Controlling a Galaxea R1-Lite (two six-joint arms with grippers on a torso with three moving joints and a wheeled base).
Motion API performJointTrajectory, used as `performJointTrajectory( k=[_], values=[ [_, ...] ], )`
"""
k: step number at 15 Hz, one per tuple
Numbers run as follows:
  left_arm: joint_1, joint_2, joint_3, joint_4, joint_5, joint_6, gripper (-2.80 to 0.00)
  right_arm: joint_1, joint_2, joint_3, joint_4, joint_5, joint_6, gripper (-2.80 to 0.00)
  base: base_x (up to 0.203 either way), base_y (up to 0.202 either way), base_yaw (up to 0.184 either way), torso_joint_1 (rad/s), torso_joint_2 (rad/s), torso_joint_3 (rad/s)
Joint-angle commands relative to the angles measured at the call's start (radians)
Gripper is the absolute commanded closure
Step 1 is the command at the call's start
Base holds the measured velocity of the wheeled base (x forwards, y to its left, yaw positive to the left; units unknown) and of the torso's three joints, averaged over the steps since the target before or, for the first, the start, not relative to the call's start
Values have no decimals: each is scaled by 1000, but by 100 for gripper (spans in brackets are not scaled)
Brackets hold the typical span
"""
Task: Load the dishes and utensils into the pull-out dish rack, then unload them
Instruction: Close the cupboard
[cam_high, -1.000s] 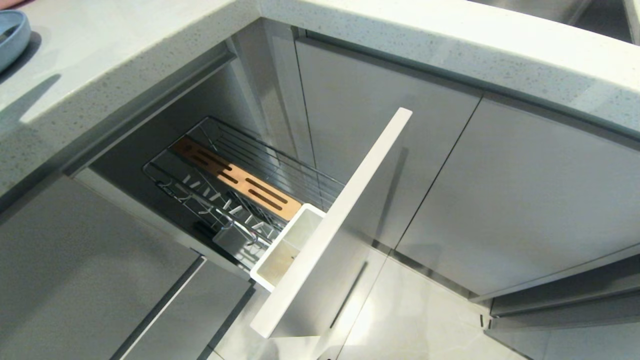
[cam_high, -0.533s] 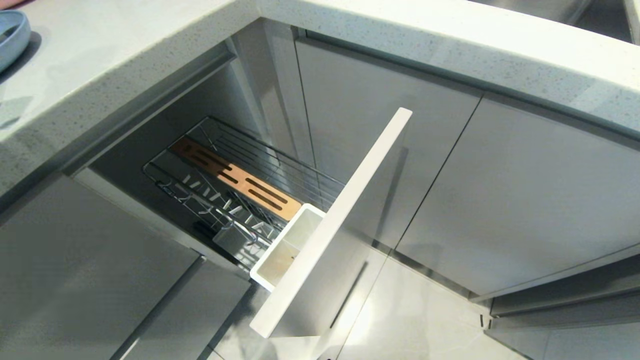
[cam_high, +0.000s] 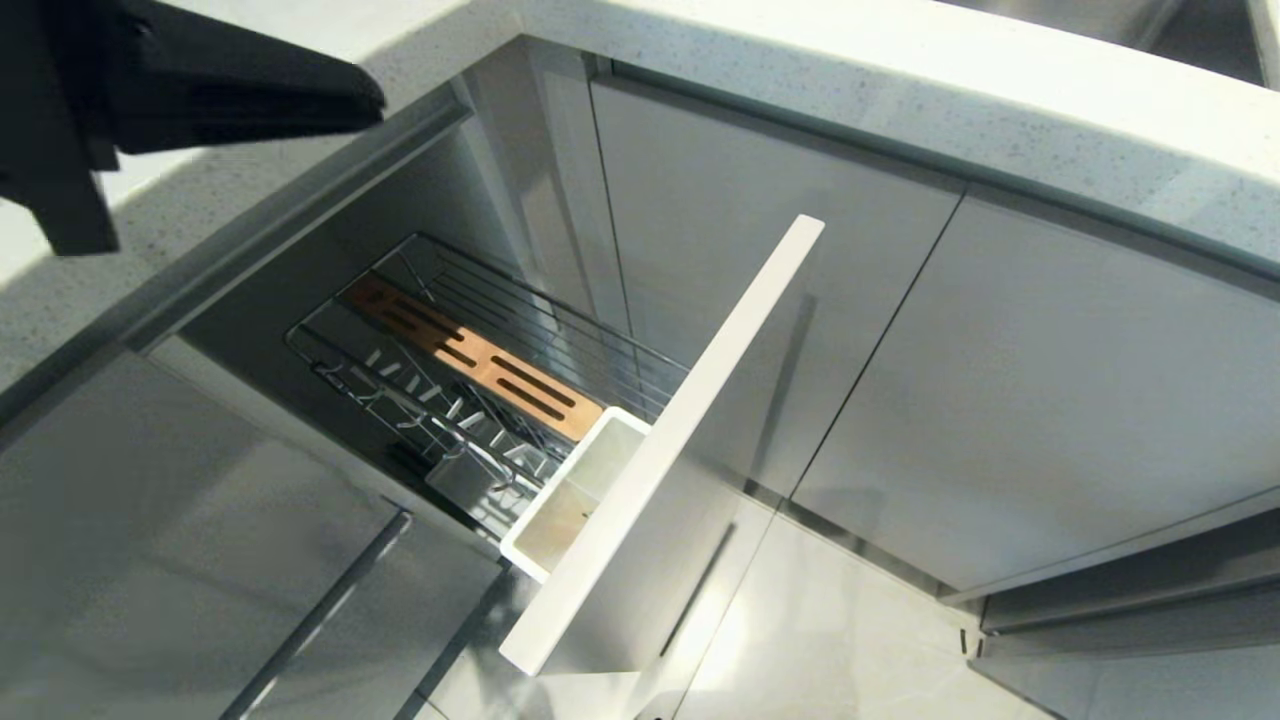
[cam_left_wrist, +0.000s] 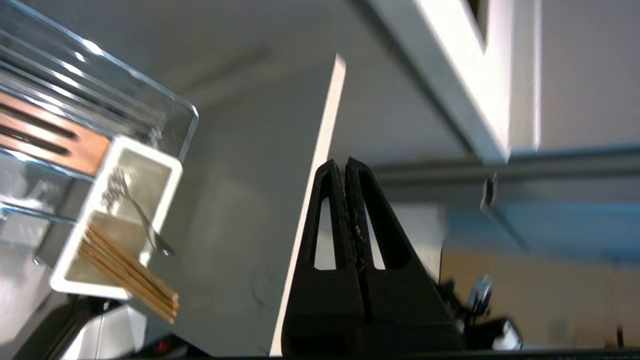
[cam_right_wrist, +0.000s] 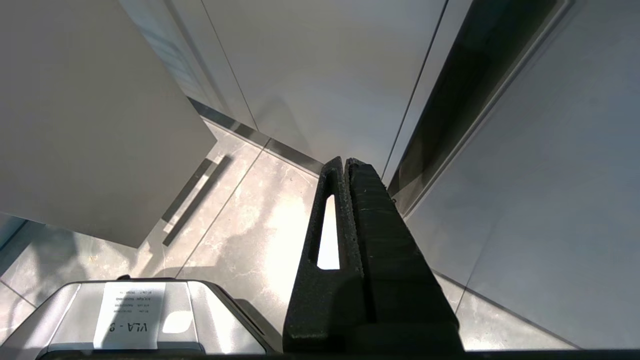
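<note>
Left wrist view is showing the left gripper (cam_left_wrist: 346, 165) with its two black fingers pressing flat against each other, nothing lying between them. In the head view this same gripper (cam_high: 370, 100) is reaching in from the far left, hanging over the speckled countertop (cam_high: 900, 90) near its inner corner, above and well apart from the open cabinet bay.

Below it and to the right, the pull-out dish rack (cam_high: 470, 370) is standing drawn out of the cabinet, its chrome wires running along a slotted wooden strip (cam_high: 475, 358) with upright prongs beside it on the near side. At the rack's front end the white plastic utensil cup (cam_high: 570, 495) is sitting just behind the tall pale front panel (cam_high: 680, 440). From the left wrist, the cup (cam_left_wrist: 95, 230) is holding the light-wood chopsticks (cam_left_wrist: 130, 275), which are leaning out over its rim, and one silver piece of cutlery (cam_left_wrist: 135, 205) with a tined head. Whether a second metal piece is lying in there cannot be told.

The right gripper (cam_right_wrist: 345, 167) is hanging low on the robot's right, its fingers also closing together on nothing, pointing at the pale tiled floor (cam_right_wrist: 250, 225) in front of the grey cabinet doors (cam_right_wrist: 325, 75).
</note>
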Motion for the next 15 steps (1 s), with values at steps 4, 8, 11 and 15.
performJointTrajectory(
  k=[4,8,11,15],
  values=[
    [-154,138,70,3,-1,5,0,0,-4,2,0,0,0,0,0,0,0,0,0,0],
    [-240,190,104,4,0,17,0,0,-4,2,0,0,1,0,0,0,0,0,0,0],
    [-257,214,106,18,2,19,0,0,-4,2,0,0,0,0,0,0,0,0,0,0],
    [-271,248,104,60,26,20,0,0,-4,2,0,0,0,0,0,0,0,0,0,0]
  ],
)
